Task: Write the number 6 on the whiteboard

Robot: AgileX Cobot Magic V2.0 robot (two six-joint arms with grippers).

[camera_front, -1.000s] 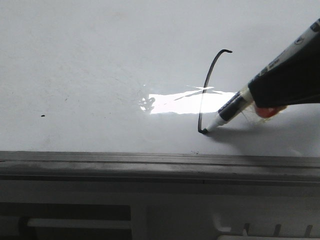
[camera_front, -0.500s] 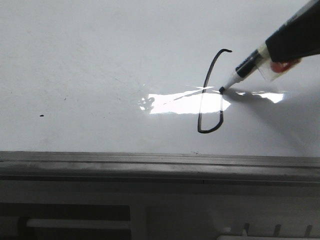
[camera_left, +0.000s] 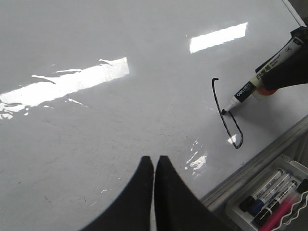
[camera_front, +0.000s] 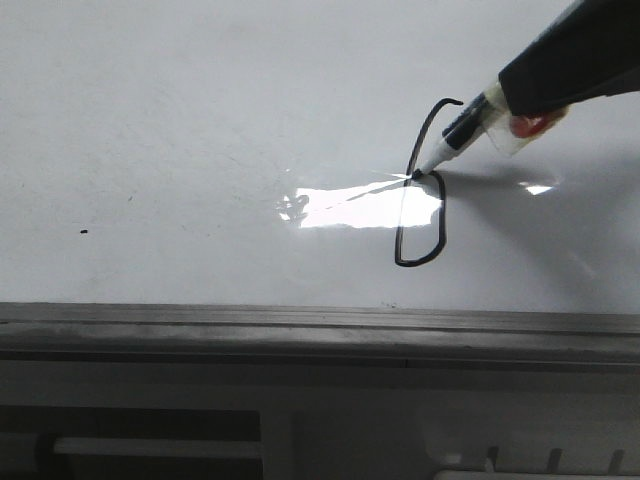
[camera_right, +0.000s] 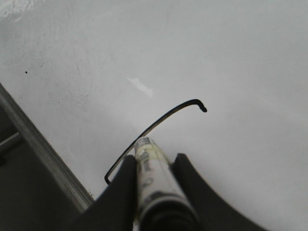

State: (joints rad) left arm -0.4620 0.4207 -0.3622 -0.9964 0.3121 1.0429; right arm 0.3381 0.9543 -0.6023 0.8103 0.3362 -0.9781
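The 6 point(camera_front: 420, 190) was almost finished when you stopped here: hooked stem drawn, bottom loop run round and back up, marker point(camera_front: 455, 135) tip sitting right at the stem where the loop closes. What looked left, as a judgement: seal that last join if it's open (too fine to tell in the front view) and lift off. Nothing else seemed outstanding.

The 6 sat on the whiteboard point(camera_front: 180, 120) towards the right side, near the front edge frame, crossing the end of the glare patch. Your right gripper point(camera_right: 153, 192) was clamped on the marker, barrel squeezed between both fingers point(camera_right: 122, 185), tip touching the line. So the 6 lay directly under and just ahead of those fingers, touching the marker only.

Your left gripper point(camera_left: 154, 166) had its fingers pressed together, holding nothing, hovering over bare board well apart from the 6, off to its left. Spare markers lay in a tray point(camera_left: 250, 214) past the front edge (not in play).
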